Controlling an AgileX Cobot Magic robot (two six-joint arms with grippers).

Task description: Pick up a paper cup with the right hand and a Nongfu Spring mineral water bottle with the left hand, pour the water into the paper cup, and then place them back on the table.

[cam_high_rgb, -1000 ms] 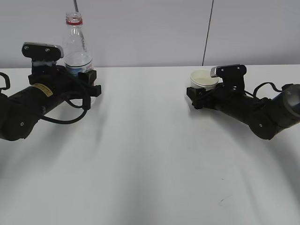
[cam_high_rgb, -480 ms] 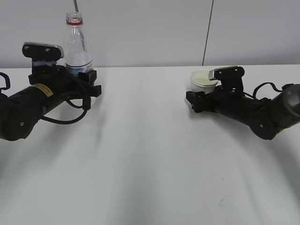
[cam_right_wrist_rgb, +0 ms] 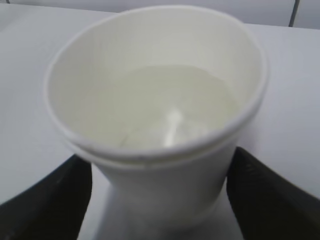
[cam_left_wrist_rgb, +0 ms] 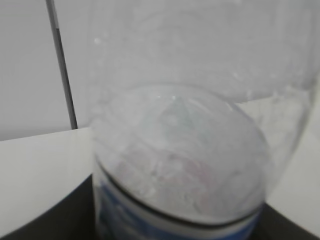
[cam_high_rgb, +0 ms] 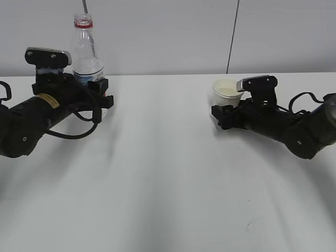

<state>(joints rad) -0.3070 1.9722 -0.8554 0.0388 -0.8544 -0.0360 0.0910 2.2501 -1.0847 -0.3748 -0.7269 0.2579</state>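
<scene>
The Nongfu Spring mineral water bottle (cam_high_rgb: 86,52), clear with a red neck ring and no cap, is held upright just above the white table (cam_high_rgb: 157,173) at the far left. My left gripper (cam_high_rgb: 100,93) closes round its lower part. In the left wrist view the bottle (cam_left_wrist_rgb: 180,150) fills the frame and both dark fingers press its sides. The paper cup (cam_high_rgb: 227,90) stands on the table at the right and holds water. My right gripper (cam_high_rgb: 224,108) is open around its base. The right wrist view shows the cup (cam_right_wrist_rgb: 160,115) between spread fingers (cam_right_wrist_rgb: 45,200), with a gap on the left.
A grey wall runs behind the table's far edge, with a thin dark vertical line (cam_high_rgb: 233,37) above the cup. A small dark mark (cam_high_rgb: 251,224) lies on the table near the front right. A black cable (cam_high_rgb: 73,134) loops under the left arm.
The right arm has drawn back a little to the right while the cup stays in place on the table. The left arm and the bottle have not moved.
</scene>
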